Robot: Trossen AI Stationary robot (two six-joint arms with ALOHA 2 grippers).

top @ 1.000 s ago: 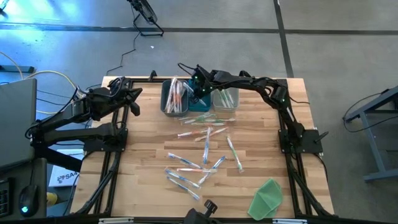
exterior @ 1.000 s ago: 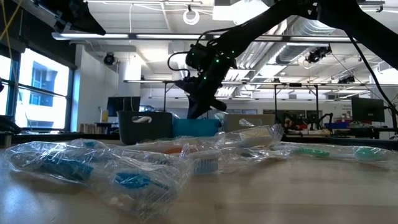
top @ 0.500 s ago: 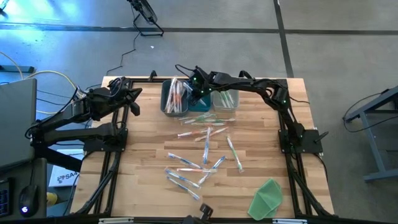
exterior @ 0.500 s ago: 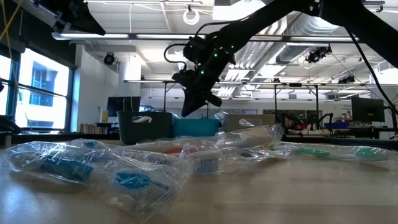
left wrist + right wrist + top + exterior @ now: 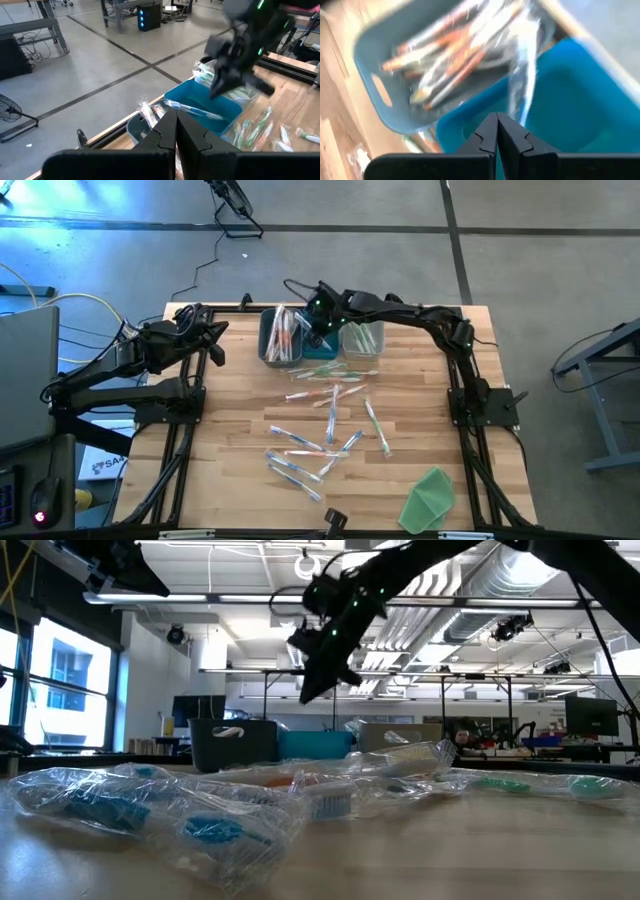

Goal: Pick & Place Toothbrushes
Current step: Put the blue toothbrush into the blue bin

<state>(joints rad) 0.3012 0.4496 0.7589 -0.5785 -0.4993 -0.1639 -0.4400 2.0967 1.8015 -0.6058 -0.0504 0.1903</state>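
Overhead, table-level, two wrist views

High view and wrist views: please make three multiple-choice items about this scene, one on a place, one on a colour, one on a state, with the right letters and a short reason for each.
1. Where is the right gripper?
A. Over the bins at the table's far edge
B. Over the green cloth
C. Beside the left arm's base

2. What colour is the middle bin, between the grey bin and the clear bin?
A. Red
B. Blue
C. Yellow

3. How do the left gripper's fingers stand?
A. Wide open
B. Shut on a toothbrush
C. Shut, holding nothing

Answers:
1 A: the high view shows the right arm reaching to the bins.
2 B: the left wrist view shows a bright blue bin with one toothbrush in it.
3 C: the left wrist view shows the two dark fingers pressed together, nothing between.
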